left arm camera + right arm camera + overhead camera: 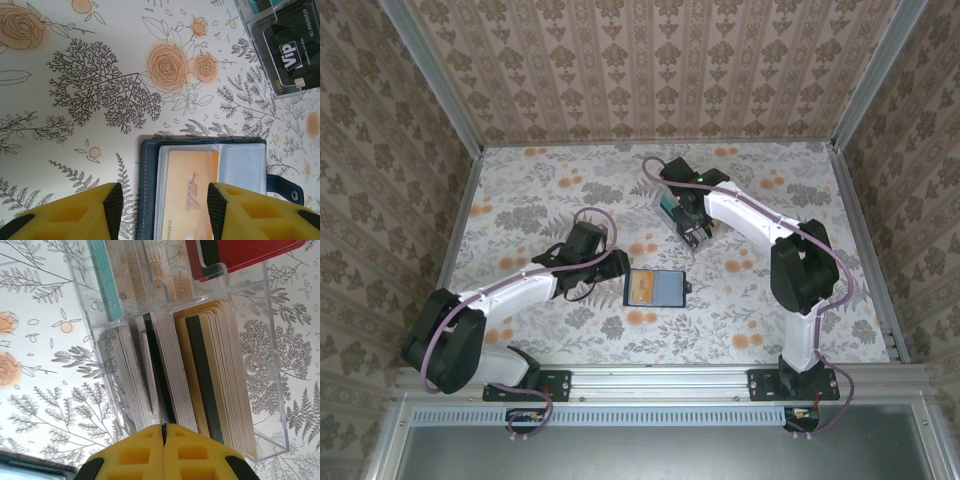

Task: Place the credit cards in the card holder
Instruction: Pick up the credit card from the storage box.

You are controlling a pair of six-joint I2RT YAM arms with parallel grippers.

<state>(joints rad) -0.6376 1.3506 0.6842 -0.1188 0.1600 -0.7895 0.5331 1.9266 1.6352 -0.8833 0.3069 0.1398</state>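
Down at the left tool point(165, 200) first: parted halfway, gripping nothing, poised right above the card holder point(148, 190). Lying open and flat on the flowered tabletop point(75, 150), pale inside facing up, with a tan-orange card point(192, 192) tucked under the clear sleeve and the snap tab point(286, 189) sticking out sideways. From the top camera: near the middle of the tabletop, between the two arms, just off the left tool's tips. Over to the right tool point(164, 432): clamped fully shut, tips right down at the upper edges of the credit cards point(200, 380) packed upright in the clear rack point(257, 365). Cannot tell about any card edge pinched in there. Also slotted in that rack: a teal card point(107, 285), a red card point(240, 252), and, facing the left wrist camera, a black card point(292, 55). Rack near the holder, not touching.
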